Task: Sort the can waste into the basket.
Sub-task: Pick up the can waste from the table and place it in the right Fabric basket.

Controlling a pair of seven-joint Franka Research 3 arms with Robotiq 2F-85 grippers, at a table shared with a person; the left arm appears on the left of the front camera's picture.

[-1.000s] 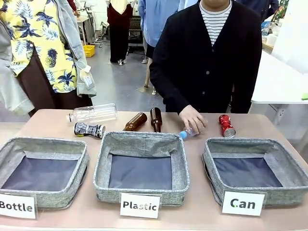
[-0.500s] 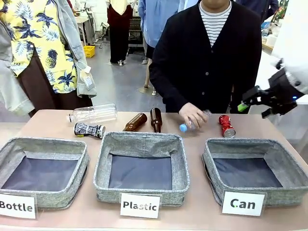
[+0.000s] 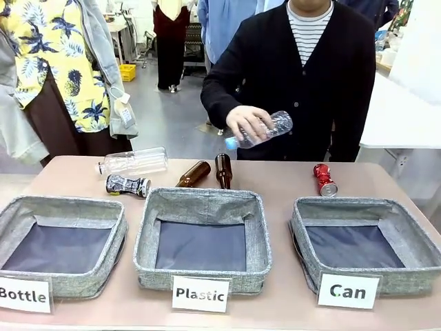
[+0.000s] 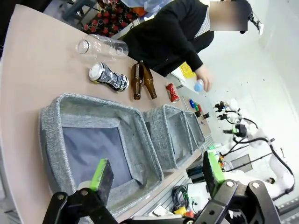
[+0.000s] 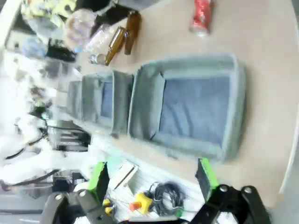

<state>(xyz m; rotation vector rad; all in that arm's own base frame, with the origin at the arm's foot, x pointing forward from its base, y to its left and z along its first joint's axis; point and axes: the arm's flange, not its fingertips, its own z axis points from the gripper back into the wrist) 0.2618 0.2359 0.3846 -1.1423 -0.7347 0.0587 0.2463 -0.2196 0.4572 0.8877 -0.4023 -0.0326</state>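
Person's hand (image 3: 247,123) just lifted the clear blue-capped plastic bottle (image 3: 272,127)
left gripper (image 4: 156,168) and right gripper (image 5: 152,173) sat wide, holding nothing

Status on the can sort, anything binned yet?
Done: nothing, the Can basket holds no can. In hand: nothing; the left gripper and right gripper are open and empty, while the person's hand holds a clear plastic bottle above the table. Left: both cans, the red can lying behind the Can basket, the black patterned can behind the Bottle basket.
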